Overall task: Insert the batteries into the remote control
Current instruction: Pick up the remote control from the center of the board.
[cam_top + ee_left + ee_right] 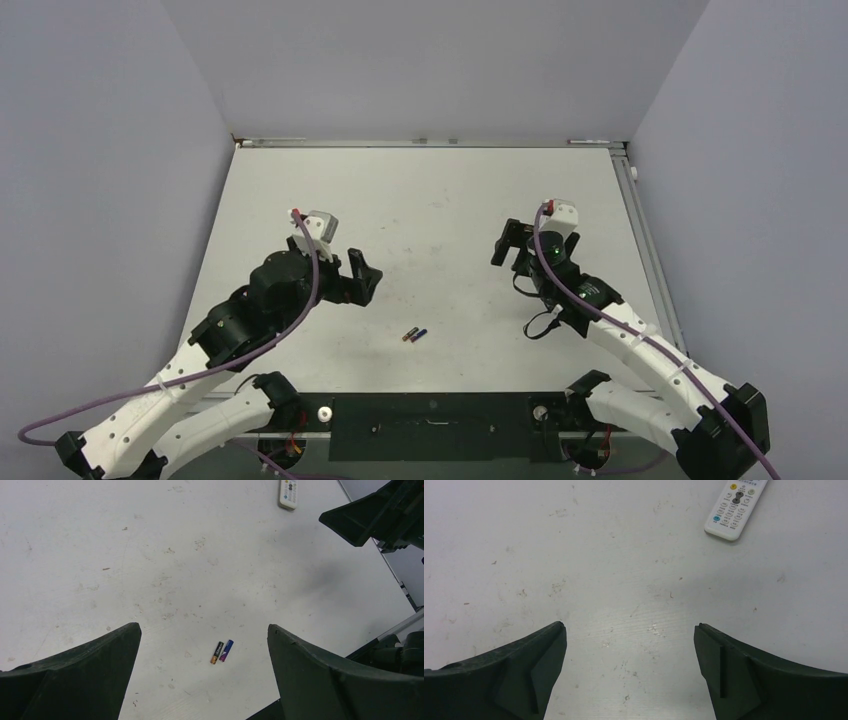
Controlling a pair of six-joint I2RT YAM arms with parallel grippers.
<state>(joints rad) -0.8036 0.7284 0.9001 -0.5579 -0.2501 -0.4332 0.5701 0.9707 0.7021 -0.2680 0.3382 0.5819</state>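
Two batteries (414, 334) lie side by side on the white table, near its front middle. In the left wrist view one battery (216, 652) is black with a gold end and the other (226, 650) is purple-blue. My left gripper (362, 275) hovers above and to their left, open (203, 626) and empty. The remote control (736, 507) lies face up with its buttons showing, under my open, empty right gripper (629, 625). The left wrist view shows the remote (288, 492) at its top edge. I cannot make it out in the top view. My right gripper (508, 245) hangs right of centre.
A metal rail (640, 230) runs along the table's right edge and grey walls close in the back and both sides. A black mounting plate (430, 420) lies between the arm bases at the near edge. One finger of the right gripper (370, 515) shows at the left wrist view's upper right.
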